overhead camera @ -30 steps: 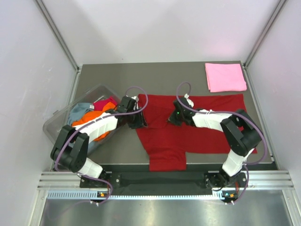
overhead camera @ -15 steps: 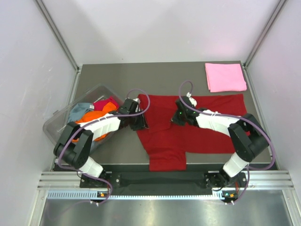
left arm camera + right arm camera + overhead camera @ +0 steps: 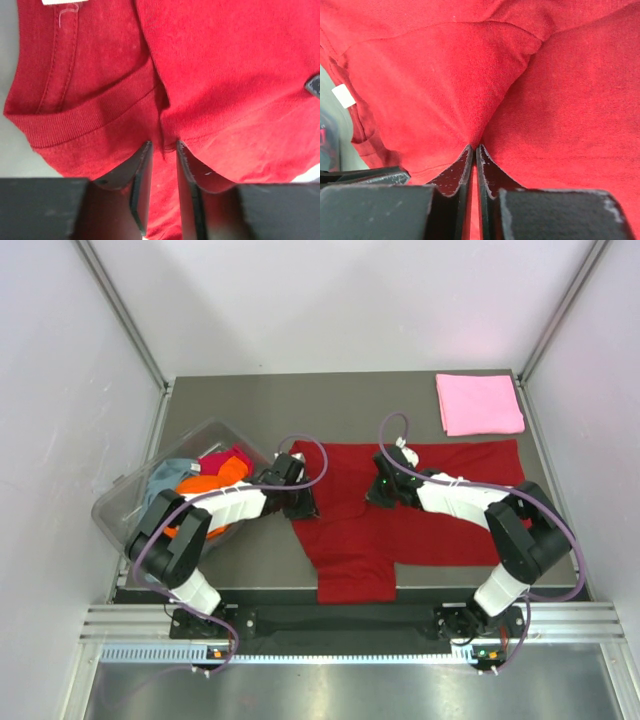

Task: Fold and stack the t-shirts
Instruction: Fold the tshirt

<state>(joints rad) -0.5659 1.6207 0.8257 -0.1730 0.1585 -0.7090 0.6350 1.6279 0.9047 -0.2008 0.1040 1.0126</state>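
Note:
A dark red t-shirt [image 3: 430, 525] lies spread on the grey table, partly bunched at its left side. My left gripper [image 3: 303, 503] sits at the shirt's left edge by the ribbed collar [image 3: 75, 120]. Its jaws stand apart over a raised fold of the red cloth [image 3: 164, 147]. My right gripper [image 3: 373, 492] is near the shirt's upper middle. It is shut on a pinch of the cloth [image 3: 474, 147], which tents up toward the jaws. The white neck label [image 3: 343, 96] shows at the left of the right wrist view. A folded light pink t-shirt [image 3: 478, 403] lies at the far right corner.
A clear plastic tub [image 3: 125, 502] stands tilted at the table's left edge. It holds an orange [image 3: 205, 485], a grey-blue [image 3: 168, 476] and a magenta [image 3: 226, 458] shirt. White walls enclose the table on three sides.
The left gripper has slid right, farther onto the shirt's collar edge, and its jaws have narrowed. The right gripper has shifted slightly, still pinching the cloth.

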